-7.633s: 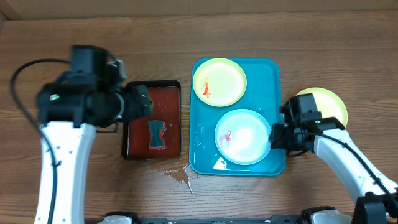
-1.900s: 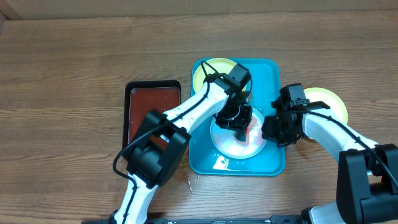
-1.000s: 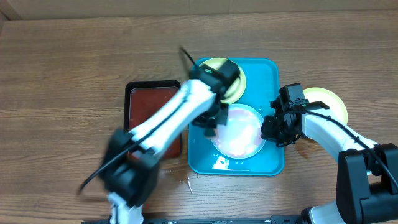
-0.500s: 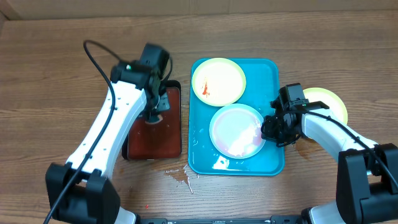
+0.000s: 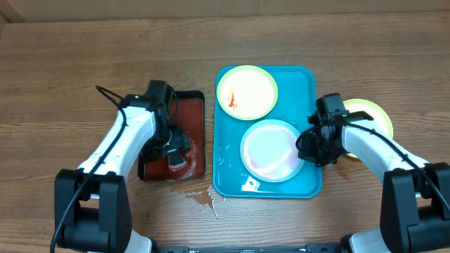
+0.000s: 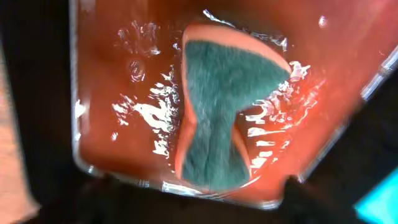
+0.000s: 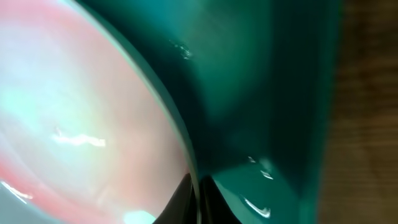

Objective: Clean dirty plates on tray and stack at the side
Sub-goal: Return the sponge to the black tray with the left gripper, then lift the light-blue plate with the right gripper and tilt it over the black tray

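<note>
The turquoise tray [image 5: 304, 88] holds a yellow-green plate [image 5: 247, 91] with a red smear and a light-blue plate [image 5: 271, 151] that looks wiped. My right gripper [image 5: 309, 147] is shut on the light-blue plate's right rim; in the right wrist view its fingers [image 7: 196, 194] pinch the rim [image 7: 177, 124]. A second yellow-green plate [image 5: 371, 116] lies on the table right of the tray, partly hidden by my right arm. My left gripper [image 5: 173, 146] hangs over the dark-red tray [image 5: 193, 112]. Its fingers look spread apart, and a green sponge [image 6: 227, 118] lies free in the red liquid.
The dark-red tray [image 6: 118, 74] has a black rim and holds wet red liquid. A small spill of water [image 5: 204, 200] lies on the wood in front of the two trays. The wooden table extends to the left and to the back.
My left arm wiped the light-blue plate, swung left to the dark-red tray, then moved down toward its front end, where the sponge now lies. My right gripper has closed on the light-blue plate's rim.
</note>
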Controlling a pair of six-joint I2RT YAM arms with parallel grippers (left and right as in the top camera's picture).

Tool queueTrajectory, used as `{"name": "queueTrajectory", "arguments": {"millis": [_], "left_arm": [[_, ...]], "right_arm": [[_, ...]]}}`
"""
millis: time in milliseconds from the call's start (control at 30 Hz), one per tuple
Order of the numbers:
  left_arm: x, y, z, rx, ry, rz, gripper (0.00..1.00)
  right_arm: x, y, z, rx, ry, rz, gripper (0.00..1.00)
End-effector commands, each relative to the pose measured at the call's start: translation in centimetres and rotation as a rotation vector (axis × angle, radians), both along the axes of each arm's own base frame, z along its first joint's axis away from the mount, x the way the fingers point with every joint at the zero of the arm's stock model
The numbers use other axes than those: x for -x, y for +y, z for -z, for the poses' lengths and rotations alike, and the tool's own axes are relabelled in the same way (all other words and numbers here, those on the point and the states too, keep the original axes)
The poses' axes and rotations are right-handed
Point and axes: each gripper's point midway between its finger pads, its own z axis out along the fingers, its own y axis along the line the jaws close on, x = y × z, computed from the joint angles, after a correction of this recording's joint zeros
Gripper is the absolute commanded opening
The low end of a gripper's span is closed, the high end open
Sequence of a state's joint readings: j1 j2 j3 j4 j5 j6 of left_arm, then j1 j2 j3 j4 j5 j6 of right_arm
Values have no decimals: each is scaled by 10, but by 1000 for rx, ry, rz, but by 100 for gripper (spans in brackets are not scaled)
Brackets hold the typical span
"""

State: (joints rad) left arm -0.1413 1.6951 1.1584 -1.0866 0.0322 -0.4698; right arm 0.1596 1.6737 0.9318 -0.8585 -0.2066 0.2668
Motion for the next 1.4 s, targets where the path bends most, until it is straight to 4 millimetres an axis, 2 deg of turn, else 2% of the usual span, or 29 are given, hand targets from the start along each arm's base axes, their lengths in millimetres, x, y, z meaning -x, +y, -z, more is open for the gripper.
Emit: {"name": "queueTrajectory", "arguments": {"millis": [0, 67, 133, 300, 433, 533, 667, 800, 900, 1000, 1367], "left_arm": [[-26, -3, -56, 61, -164, 15, 96], [-34, -1, -86, 67, -238, 6, 100], [-42, 3, -126, 75, -337, -7, 100], [-49, 13, -212, 88, -556, -33, 100], [-44, 8, -265, 131, -697, -23, 99], [-37, 5, -290, 157, -770, -13, 100], [-27, 6, -301, 156, -808, -11, 100], [-17, 7, -296, 153, -771, -13, 100], [-12, 9, -286, 141, -721, -18, 100], [-12, 10, -279, 133, -687, -22, 100], [-23, 10, -264, 124, -633, -26, 100]], "right_arm": [[-28, -13, -34, 105, -114, 3, 4], [-35, -10, -54, 140, -157, -22, 4], [-44, 3, -78, 165, -213, -69, 4], [-68, 48, -128, 236, -396, -210, 4], [-91, 102, -167, 233, -626, -302, 4], [-94, 148, -185, 179, -762, -360, 4], [-85, 199, -187, 111, -834, -434, 4], [-81, 228, -165, 154, -855, -474, 4], [-80, 234, -150, 248, -874, -485, 4], [-76, 240, -154, 293, -914, -488, 4], [-56, 237, -215, 456, -1131, -404, 4]]}}
